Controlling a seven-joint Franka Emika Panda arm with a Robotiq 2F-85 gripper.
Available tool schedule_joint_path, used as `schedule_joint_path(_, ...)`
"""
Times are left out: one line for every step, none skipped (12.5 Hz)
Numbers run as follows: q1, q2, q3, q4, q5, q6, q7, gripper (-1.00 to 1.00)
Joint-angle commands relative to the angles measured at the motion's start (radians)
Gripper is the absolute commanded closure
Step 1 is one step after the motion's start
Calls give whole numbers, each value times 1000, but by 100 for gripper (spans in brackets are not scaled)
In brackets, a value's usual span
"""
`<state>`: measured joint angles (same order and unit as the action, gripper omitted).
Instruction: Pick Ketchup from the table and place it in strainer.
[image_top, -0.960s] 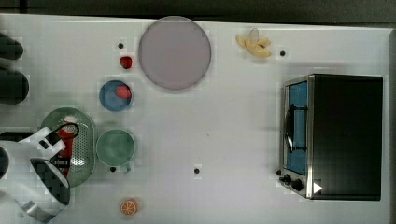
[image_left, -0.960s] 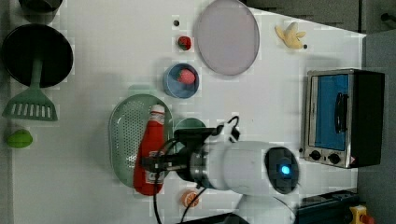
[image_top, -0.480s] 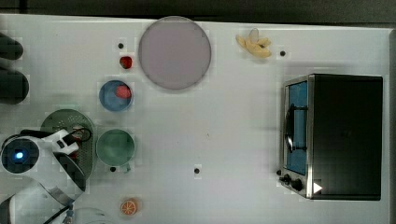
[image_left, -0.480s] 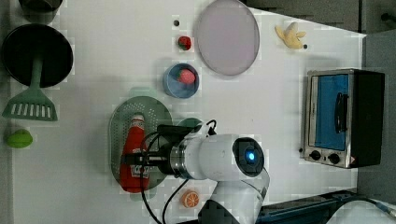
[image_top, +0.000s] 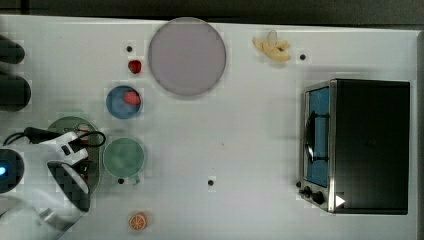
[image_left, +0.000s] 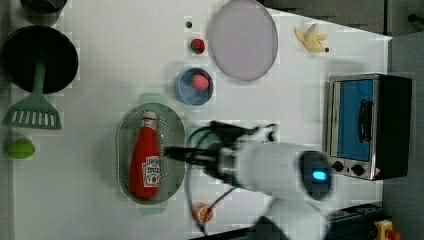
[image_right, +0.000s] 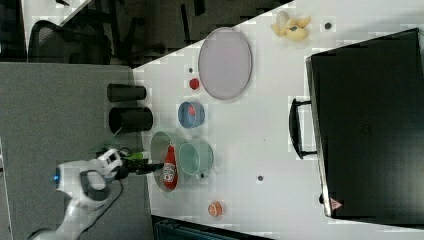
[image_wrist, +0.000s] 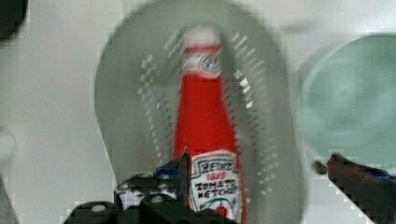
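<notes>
The Ketchup (image_left: 145, 162), a red bottle with a white cap, lies lengthwise inside the pale green strainer (image_left: 125, 150); the right view shows the Ketchup (image_right: 169, 174) in the strainer (image_right: 158, 145) too. My gripper (image_left: 172, 151) hovers at the strainer's edge on the left view's right, open and holding nothing. In the wrist view the Ketchup (image_wrist: 203, 121) rests on the strainer (image_wrist: 126, 93) floor, and my gripper (image_wrist: 258, 161) has its dark fingers (image_wrist: 180, 168) spread wide above the label end. In the top view my arm covers most of the strainer (image_top: 65, 125).
A round green cup (image_top: 123, 156) touches the strainer's side. A blue bowl (image_top: 123, 101), a strawberry piece (image_top: 134, 66), a grey plate (image_top: 186, 56), an orange slice (image_top: 138, 220), a banana (image_top: 272, 47) and a toaster oven (image_top: 367, 145) stand around. A black pan (image_left: 40, 57) and green spatula (image_left: 32, 107) lie beyond the strainer.
The gripper carried the Ketchup toward the left view's left over the strainer, then let go. The bottle now lies in the strainer and the arm has drawn back to the left view's right.
</notes>
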<state>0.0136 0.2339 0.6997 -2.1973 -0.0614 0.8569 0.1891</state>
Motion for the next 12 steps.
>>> schedule_joint_path(-115,-183,-10,69,143,-175,35,-100)
schedule_joint_path(-143,-232,-28,91,209,-277,1,-100)
schedule_joint_path(-166,-277,-55,120,246,-381,-49,-100)
schedule_joint_path(-187,-313,-93,151,258,-469,-101,-100)
schedule_joint_path(-206,-342,-139,181,257,-541,-129,-100)
schedule_joint_path(-220,-366,-191,209,257,-588,-141,-100)
schedule_joint_path(-230,-387,-249,233,257,-620,-151,-100)
schedule_joint_path(-237,-405,-306,249,256,-638,-156,-100)
schedule_joint_path(-240,-418,-362,256,252,-643,-160,-100)
schedule_joint_path(-240,-424,-410,258,246,-644,-172,-100)
schedule_joint_path(-241,-426,-447,259,230,-658,-193,-100)
schedule_joint_path(-241,-427,-476,260,190,-688,-203,-100)
